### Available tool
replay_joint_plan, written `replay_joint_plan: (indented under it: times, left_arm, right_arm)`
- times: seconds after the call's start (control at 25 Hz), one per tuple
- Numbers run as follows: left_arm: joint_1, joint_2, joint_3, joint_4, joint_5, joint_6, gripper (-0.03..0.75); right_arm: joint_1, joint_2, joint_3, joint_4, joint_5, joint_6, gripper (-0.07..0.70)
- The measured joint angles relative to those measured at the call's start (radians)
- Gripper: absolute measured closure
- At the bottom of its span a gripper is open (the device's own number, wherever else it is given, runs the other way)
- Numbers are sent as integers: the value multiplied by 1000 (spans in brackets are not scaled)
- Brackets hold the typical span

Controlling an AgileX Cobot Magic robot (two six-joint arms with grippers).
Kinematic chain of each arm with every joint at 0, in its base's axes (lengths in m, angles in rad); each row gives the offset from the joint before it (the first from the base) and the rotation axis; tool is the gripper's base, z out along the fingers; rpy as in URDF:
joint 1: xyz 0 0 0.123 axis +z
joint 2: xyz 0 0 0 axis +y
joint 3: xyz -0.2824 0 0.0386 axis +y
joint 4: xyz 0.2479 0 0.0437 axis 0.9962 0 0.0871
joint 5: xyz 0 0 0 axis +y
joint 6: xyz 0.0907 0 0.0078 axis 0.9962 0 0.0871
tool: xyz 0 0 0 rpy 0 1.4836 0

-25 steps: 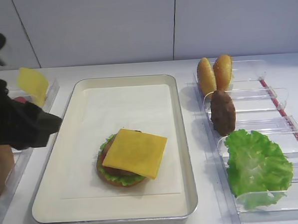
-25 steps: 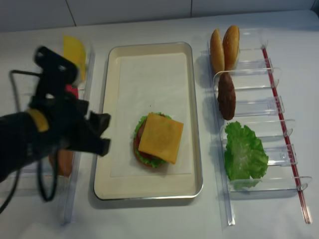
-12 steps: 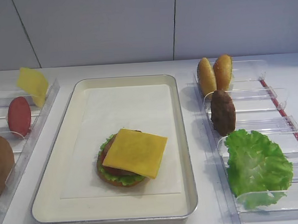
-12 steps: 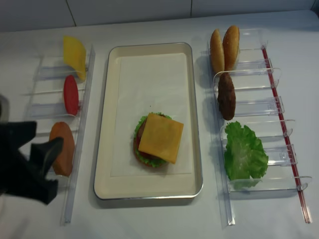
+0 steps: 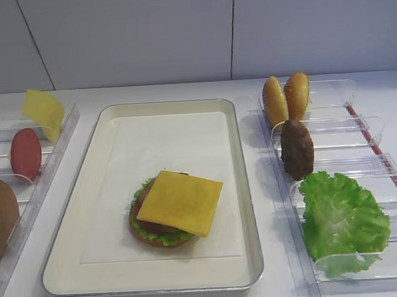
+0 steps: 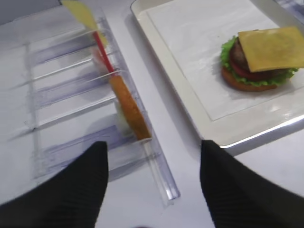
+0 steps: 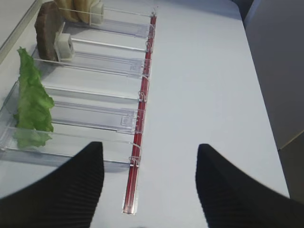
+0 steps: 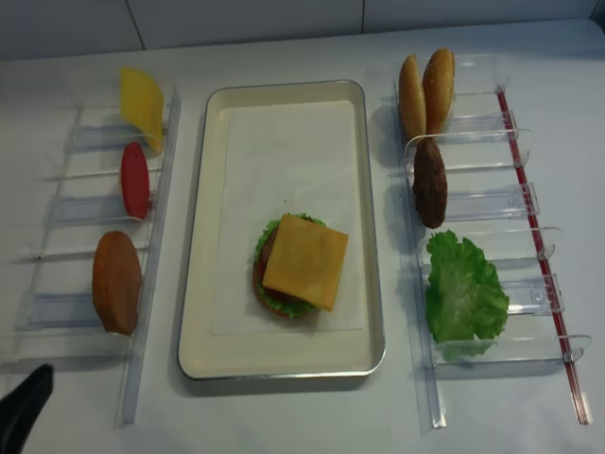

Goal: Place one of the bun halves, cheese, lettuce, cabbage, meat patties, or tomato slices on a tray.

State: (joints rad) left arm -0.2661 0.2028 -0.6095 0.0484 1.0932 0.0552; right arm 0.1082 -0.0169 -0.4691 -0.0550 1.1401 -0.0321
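Left end effector (image 6: 153,187) wide, empty

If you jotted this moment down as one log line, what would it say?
stack on tray: bun half, lettuce, tomato slice, patty, cheese on top | left gripper: open, empty, beside tray | right gripper: open, empty

The light is bright and even, and it seems to come from above. Shadows are soft and short: a pale one lies under the tray (image 5: 252,252) rim. Both high views are sharp. In the left wrist view the clear bins (image 6: 71,99) ahead of the left gripper (image 6: 154,185) are smeared by motion blur (the tray to its right is sharper). The dark fingers (image 7: 237,194) of the right gripper (image 7: 149,187) are out of focus, and small glints show on the clear plastic just ahead.
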Motion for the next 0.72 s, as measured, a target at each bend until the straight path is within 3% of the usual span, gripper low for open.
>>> replay_joint_plan:
  times: [0.16,0.44,0.72]
  left_arm:
    - [63,-116,6,14,78,-9,300]
    - [165,-218,69,9,114,-11,300]
    - [174,-220,116,-5,104,-11,301]
  right_arm:
    - [0,0,0,0,0,0,184]
    - [0,0,0,0,0,0,184]
    - [0,0,0,0,0,0,184]
